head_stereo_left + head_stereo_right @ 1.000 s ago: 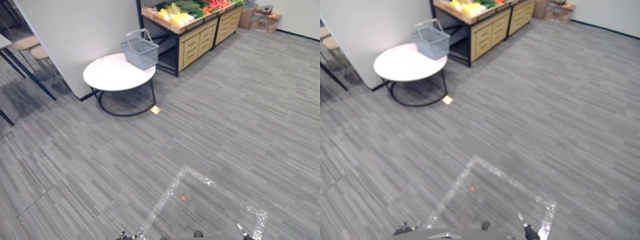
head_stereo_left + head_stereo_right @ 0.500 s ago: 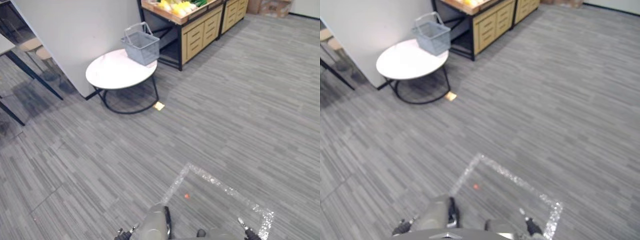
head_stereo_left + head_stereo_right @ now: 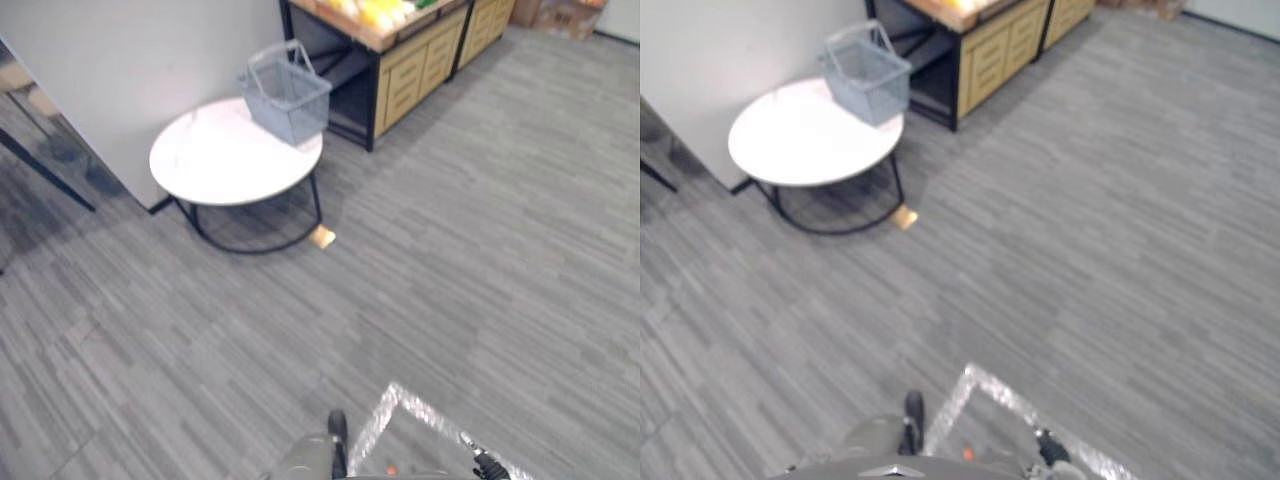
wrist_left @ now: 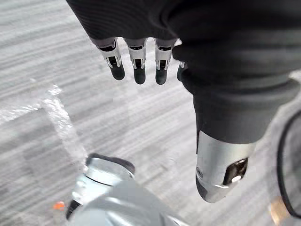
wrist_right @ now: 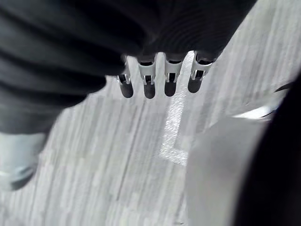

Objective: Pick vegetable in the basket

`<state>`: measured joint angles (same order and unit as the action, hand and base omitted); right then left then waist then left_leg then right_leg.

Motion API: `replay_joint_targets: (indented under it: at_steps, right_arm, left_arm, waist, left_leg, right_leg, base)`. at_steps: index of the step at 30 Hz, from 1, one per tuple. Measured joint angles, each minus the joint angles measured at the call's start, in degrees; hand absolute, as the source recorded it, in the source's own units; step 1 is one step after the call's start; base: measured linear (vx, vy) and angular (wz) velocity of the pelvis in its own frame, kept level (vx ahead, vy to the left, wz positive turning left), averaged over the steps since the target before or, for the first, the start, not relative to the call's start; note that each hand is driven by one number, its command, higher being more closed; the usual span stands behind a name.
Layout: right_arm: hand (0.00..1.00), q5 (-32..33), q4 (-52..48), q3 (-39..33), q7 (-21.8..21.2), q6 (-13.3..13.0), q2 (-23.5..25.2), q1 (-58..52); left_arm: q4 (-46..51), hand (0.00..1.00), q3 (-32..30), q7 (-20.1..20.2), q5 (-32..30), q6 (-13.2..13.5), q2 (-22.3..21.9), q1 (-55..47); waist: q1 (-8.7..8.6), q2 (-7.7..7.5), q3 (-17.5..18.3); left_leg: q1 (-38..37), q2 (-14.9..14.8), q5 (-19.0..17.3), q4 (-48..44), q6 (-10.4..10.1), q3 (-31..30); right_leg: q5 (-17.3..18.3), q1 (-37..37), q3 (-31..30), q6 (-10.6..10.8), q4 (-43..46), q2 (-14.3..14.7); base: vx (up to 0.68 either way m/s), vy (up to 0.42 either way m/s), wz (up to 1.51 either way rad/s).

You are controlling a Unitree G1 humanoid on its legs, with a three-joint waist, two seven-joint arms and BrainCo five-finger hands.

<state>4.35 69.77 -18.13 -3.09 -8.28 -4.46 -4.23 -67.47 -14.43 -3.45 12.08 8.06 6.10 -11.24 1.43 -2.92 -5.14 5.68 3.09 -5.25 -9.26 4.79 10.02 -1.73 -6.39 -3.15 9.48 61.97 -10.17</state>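
Hanging slack and empty, left robot hand (image 4: 137, 59) and right robot hand (image 5: 149, 79) are far from the basket (image 3: 289, 96).

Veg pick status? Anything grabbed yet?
Done: nothing. The basket sits on the round white table and looks empty. In hand: nothing; the left hand and right hand hang over the floor, fingers straight. Left: get to the wooden stand behind the table, grasp one of the vegetables, and bring it to the basket.
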Motion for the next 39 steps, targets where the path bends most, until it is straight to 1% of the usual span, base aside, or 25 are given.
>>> replay_joint_targets:
  at_steps: [1, 3, 4, 6, 7, 9, 11, 12, 13, 15, 16, 17, 19, 21, 23, 25, 27, 30, 32, 33, 34, 35, 36, 37, 39]
  right_arm:
    - [0.0, 0.0, -0.16, 0.03, 0.0, 0.0, -0.14, -0.06]
    - [0.0, 0.03, -0.83, 0.01, 0.08, -0.04, -0.23, -1.17]
    - [0.0, 0.04, -0.82, 0.02, 0.08, 0.02, -0.2, -1.35]
    - [0.0, 0.07, -0.84, 0.02, 0.06, 0.11, -0.01, -2.4]
    - [0.0, 0.06, -0.9, -0.01, 0.07, 0.09, -0.11, -2.61]
    - [0.0, 0.0, -1.67, 0.02, 0.25, 0.12, -0.44, -2.83]
    - [0.0, -0.04, -2.33, -0.01, 0.4, 0.18, -0.1, -3.05]
    - [0.0, -0.12, -2.54, 0.16, 0.4, 0.51, -0.17, -3.35]
    - [0.0, -0.6, -2.58, -0.07, 0.32, 0.54, -0.25, -3.29]
    - [0.0, -2.17, -3.63, -1.39, 0.21, 0.52, -0.72, -3.6]
    - [0.0, -2.21, -3.72, -1.77, 0.16, 0.52, -1.41, -2.74]
    - [0.0, -2.23, -3.65, -1.98, 0.12, 0.53, -1.42, -2.5]
    - [0.0, -2.27, -3.28, -2.85, 0.38, 0.88, -1.52, -2.03]
    - [0.0, -2.81, -2.99, -2.67, 0.47, 0.88, -1.37, -1.91]
    - [0.0, -3.13, -2.9, -2.53, 0.54, 0.76, -1.59, -1.12]
    - [0.0, -3.13, -2.67, -2.51, 0.54, 0.79, -1.63, 1.19]
    - [0.0, -2.04, -2.39, -2.11, 0.52, 0.75, -1.39, 2.19]
    - [0.0, -2.01, -2.6, -0.53, 1.11, 0.57, -1.25, 2.62]
    - [0.0, -2.06, -3.19, 1.9, 1.82, 0.53, -1.26, 1.98]
    - [0.0, -2.09, -3.28, 1.7, 2.47, 0.52, -0.92, 1.79]
    - [0.0, -2.09, -3.16, 1.54, 2.66, 0.51, -0.57, 1.39]
    - [0.0, -2.09, -3.09, 0.97, 2.72, 0.47, 0.32, 1.43]
    - [0.0, -2.11, -3.07, 0.68, 2.67, 0.45, 0.66, 1.47]
    - [0.0, -2.16, -2.39, 0.41, 2.63, 0.4, 1.07, 1.41]
    - [0.0, -2.25, -1.13, -1.57, 2.62, 0.44, 1.06, 1.23]
  left_arm:
    - [0.15, 0.0, 0.88, -0.02, -0.05, 0.0, 0.28, 0.48]
    - [0.28, 0.0, 3.25, 0.0, -0.27, 0.06, 0.81, 2.84]
    - [0.31, 0.0, 3.24, -0.04, -0.54, 0.08, 0.71, 3.69]
    - [0.52, 0.0, 3.14, -0.15, -0.92, 0.16, -0.07, 6.51]
    - [0.52, 0.0, 3.12, -0.17, -0.92, 0.15, -0.5, 7.05]
    - [1.79, 0.0, 2.35, -0.43, -0.9, 0.28, -2.47, 9.22]
    - [2.1, 0.0, -0.24, -0.56, -0.9, 0.59, -3.81, 9.7]
    - [1.98, 0.0, -2.79, -0.54, -0.91, 0.64, -4.99, 9.48]
    - [1.67, 0.0, -3.83, -0.36, -0.93, 0.63, -5.77, 9.39]
    - [1.49, 0.0, -6.52, -0.22, -1.01, 0.58, -6.99, 9.05]
    - [1.42, 0.0, -8.86, 0.03, -0.85, 0.44, -8.27, 7.22]
    - [1.43, 0.0, -9.57, 0.06, -0.86, 0.44, -8.23, 7.16]
    - [1.71, 0.0, -10.72, 0.43, -0.35, 0.16, -7.58, 7.25]
    - [2.26, 0.0, -10.7, 1.01, 0.84, 0.21, -6.68, 7.19]
    - [3.14, 0.0, -10.38, 1.49, 0.61, 0.31, -6.08, 7.17]
    - [3.42, 0.0, -10.52, 1.37, 0.61, 0.5, -5.76, 7.12]
    - [3.29, 0.0, -9.64, 0.86, 0.62, 0.48, -5.27, 6.33]
    - [2.15, 0.0, -8.4, -0.3, 0.53, 0.38, -5.16, 4.17]
    - [2.18, 0.0, -9.31, -0.82, 0.62, 0.25, -5.56, 2.93]
    - [1.59, 0.0, -9.51, -1.01, 0.62, 0.15, -5.18, 2.16]
    - [1.35, 0.0, -9.46, -1.15, 0.62, 0.15, -4.76, 2.08]
    - [1.28, 0.0, -8.7, -1.29, 0.59, 0.16, -3.86, 1.95]
    - [1.24, 0.0, -8.34, -1.27, 0.55, 0.15, -3.56, 1.9]
    - [0.43, 0.0, -8.27, -1.24, 0.48, 0.14, -2.8, 1.82]
    - [-0.55, 0.0, -7.23, -1.24, 0.22, -0.05, -1.73, 1.9]
  waist:
    - [0.07, 0.13, -0.17]
    - [-0.79, 0.58, -0.69]
    - [-1.27, 0.67, -0.75]
    - [-2.88, 1.8, -1.71]
    - [-3.17, 2.1, -1.89]
    - [-2.92, 3.29, -2.81]
    - [-3.09, 3.0, -3.37]
    - [-2.96, 3.42, -3.61]
    - [-3.0, 3.78, -3.85]
    - [-2.73, 5.17, -3.9]
    - [-2.79, 6.7, -3.53]
    - [-3.11, 6.93, -3.7]
    - [-2.45, 6.97, -4.41]
    - [-2.09, 5.46, -5.44]
    - [-1.11, 5.01, -5.28]
    - [-0.76, 5.12, -5.48]
    - [0.57, 4.63, -5.73]
    - [0.38, 4.79, -5.68]
    - [0.68, 4.79, -5.51]
    - [1.0, 4.09, -4.65]
    - [0.97, 3.24, -4.2]
    - [1.01, 1.58, -3.35]
    - [1.13, 1.23, -3.02]
    - [1.37, 0.09, -2.17]
    - [0.91, -0.62, -1.92]
  left_leg:
    - [-2.34, 0.14, -1.06, 0.84, 0.03, -0.33]
    - [-9.43, 0.05, -4.09, 3.09, 0.23, -1.89]
    - [-10.8, 0.03, -4.99, 3.33, 0.24, -2.83]
    - [-15.26, -1.38, -8.11, 4.04, -0.53, -5.31]
    - [-15.88, -2.06, -8.92, 4.1, -0.89, -5.88]
    - [-18.65, -4.43, -11.68, 4.39, -3.28, -7.73]
    - [-22.06, -6.2, -13.77, 6.55, -4.66, -9.22]
    - [-24.73, -7.64, -14.28, 6.77, -4.33, -9.47]
    - [-24.92, -8.72, -13.85, 5.0, -4.97, -9.5]
    - [-24.4, -11.54, -11.23, -2.58, -7.05, -9.46]
    - [-18.61, -14.03, -4.0, -16.94, -8.3, -9.87]
    - [-15.51, -14.6, 0.55, -23.39, -8.83, -10.62]
    - [-6.86, -16.97, 4.67, -44.49, -13.14, -8.98]
    - [-2.94, -18.99, 2.03, -52.93, -10.52, -2.36]
    - [2.06, -18.59, -1.15, -53.42, -9.64, 2.5]
    - [7.9, -18.0, -3.64, -48.09, -9.54, 5.1]
    - [10.31, -14.16, -4.51, -29.05, -8.99, 6.78]
    - [9.56, -10.82, 1.38, -0.57, -7.95, 6.39]
    - [11.66, -12.0, 3.85, 3.66, -7.25, 6.9]
    - [12.03, -11.32, 9.4, 1.08, -5.96, 8.09]
    - [12.06, -10.7, 10.39, 0.75, -5.05, 8.77]
    - [12.01, -9.37, 11.11, 0.61, -4.06, 9.81]
    - [11.98, -8.84, 11.13, 0.25, -3.5, 9.73]
    - [11.02, -7.3, 9.17, -0.84, -1.19, 9.79]
    - [7.19, -5.68, 6.15, -0.81, -0.48, 9.39]
  right_leg:
    - [1.29, -1.77, 1.32, -1.07, 2.29, -0.02]
    - [10.1, -7.54, 7.85, -5.94, 1.27, -0.54]
    - [11.51, -8.99, 9.73, -6.55, -0.81, -0.83]
    - [12.82, -12.83, 14.25, -7.36, -16.05, -0.31]
    - [12.33, -13.53, 14.37, -6.86, -21.74, 0.37]
    - [6.77, -15.28, 13.21, -5.31, -45.98, 1.89]
    - [3.75, -15.69, 11.55, -3.56, -56.81, 2.01]
    - [-1.88, -16.39, 12.29, -3.65, -52.03, 2.28]
    - [-2.64, -16.97, 12.42, -4.3, -48.52, 2.52]
    - [0.35, -17.17, 13.22, -8.33, -40.14, 4.16]
    - [5.38, -14.23, 15.2, -9.49, -38.36, 5.74]
    - [6.54, -12.35, 15.88, -9.81, -38.98, 6.07]
    - [8.05, -3.39, 16.91, -10.93, -43.25, 7.46]
    - [8.15, 6.25, 17.31, -11.1, -48.73, 7.81]
    - [8.46, 12.08, 17.33, -11.17, -53.35, 7.34]
    - [9.46, 16.32, 17.54, -9.72, -57.6, 7.08]
    - [10.63, 19.72, 18.07, -7.88, -59.6, 5.33]
    - [13.76, 24.03, 18.57, -5.18, -61.59, 4.09]
    - [16.17, 25.57, 18.6, -3.33, -61.35, 4.03]
    - [17.28, 26.45, 18.21, -3.51, -60.7, 2.83]
    - [17.21, 26.48, 17.9, -3.6, -59.81, 2.27]
    - [16.13, 24.94, 16.13, -5.35, -56.73, 0.49]
    - [15.21, 23.79, 14.77, -6.62, -54.49, -0.09]
    - [12.45, 20.12, 10.82, -6.4, -45.59, -1.49]
    - [4.04, 14.91, 7.63, -3.26, -31.04, -3.06]
  base:
    - [0.51, 0.084, 0.07]
    - [0.46, 0.015, 0.23]
    - [0.45, -0.061, 0.5]
    - [0.54, -0.124, 0.54]
    - [0.65, -0.181, 0.49]
    - [0.68, -0.232, 0.44]
    - [0.72, -0.29, 0.52]
    - [0.76, -0.295, 0.49]
    - [0.79, -0.319, 0.46]
    - [0.75, -0.363, 0.22]
    - [0.74, -0.371, 0.12]
    - [0.89, -0.408, 0.23]
    - [0.7, -0.261, 0.24]
    - [0.54, -0.183, 0.18]
    - [0.48, -0.152, -0.02]
    - [0.44, -0.084, -0.13]
    - [0.41, 0.029, -0.09]
    - [0.49, 0.18, 0.03]
    - [0.52, 0.293, 0.09]
    - [0.49, 0.279, 0.15]
    - [0.49, 0.265, 0.24]
    - [0.4, 0.215, 0.23]
    - [0.62, 0.336, 0.28]
    - [0.54, 0.286, 0.26]
    - [0.6, 0.298, 0.26]
